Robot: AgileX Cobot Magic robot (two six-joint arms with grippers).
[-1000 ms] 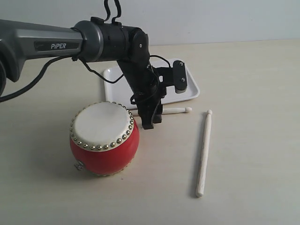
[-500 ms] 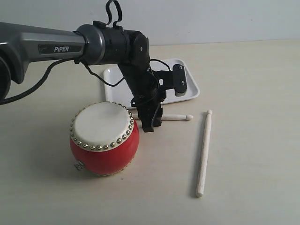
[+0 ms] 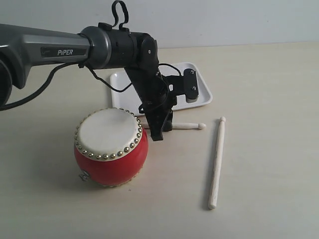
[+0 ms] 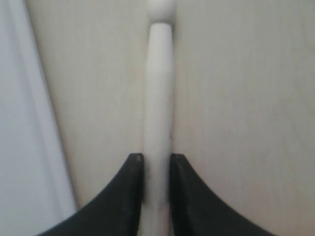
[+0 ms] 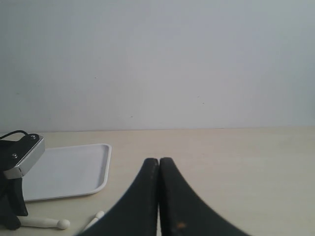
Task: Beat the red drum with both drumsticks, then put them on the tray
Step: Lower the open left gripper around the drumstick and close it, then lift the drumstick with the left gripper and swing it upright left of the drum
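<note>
Now your left hand (image 4: 156, 158) has narrowed onto the stick (image 4: 158, 98) lying on the bench (image 3: 269, 99) between drum (image 3: 110, 147) and tray (image 3: 122, 87), so you can lift and beat, while the other stick (image 3: 216, 164) lies free and your right hand (image 5: 158, 161) is pinched together, empty.

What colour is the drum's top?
Drum top: cream-white, ringed with gold studs; clearest in exterior view.

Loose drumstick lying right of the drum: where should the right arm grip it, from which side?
Grip the free drumstick on its butt half, coming straight down with jaws across the shaft. It lies flat on the table with bare surface either side, and this likely leaves the bead tip free to strike.
</note>
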